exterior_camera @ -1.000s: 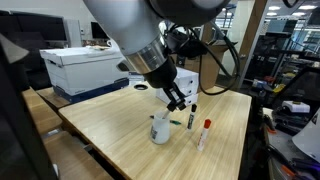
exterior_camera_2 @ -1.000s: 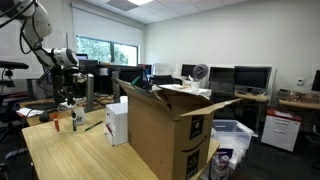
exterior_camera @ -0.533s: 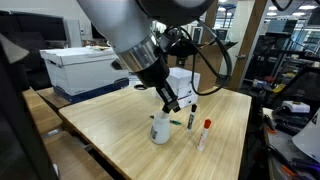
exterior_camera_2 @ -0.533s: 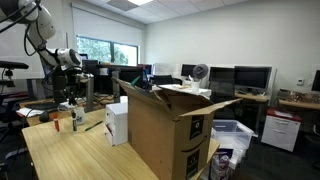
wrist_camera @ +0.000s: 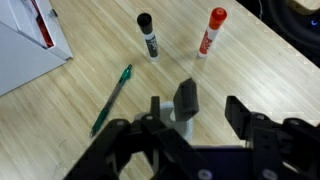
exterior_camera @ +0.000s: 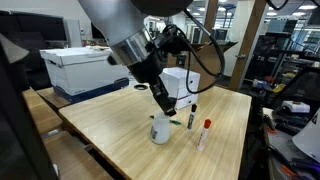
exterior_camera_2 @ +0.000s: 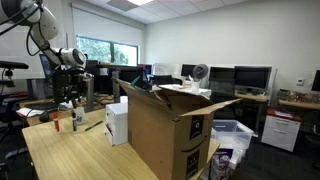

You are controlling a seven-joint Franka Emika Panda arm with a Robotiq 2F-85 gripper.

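Hovering at frame centre, the gripper holds its jaws apart above a white mug (a red-capped marker lies beside).

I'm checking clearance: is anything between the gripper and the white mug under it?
A dark object standing in the mug is. The gripper hangs just above the white mug; the green pen, black marker and red marker lie aside.

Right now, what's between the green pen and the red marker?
The black marker lies between green pen and red marker, touching neither, in the wrist view.
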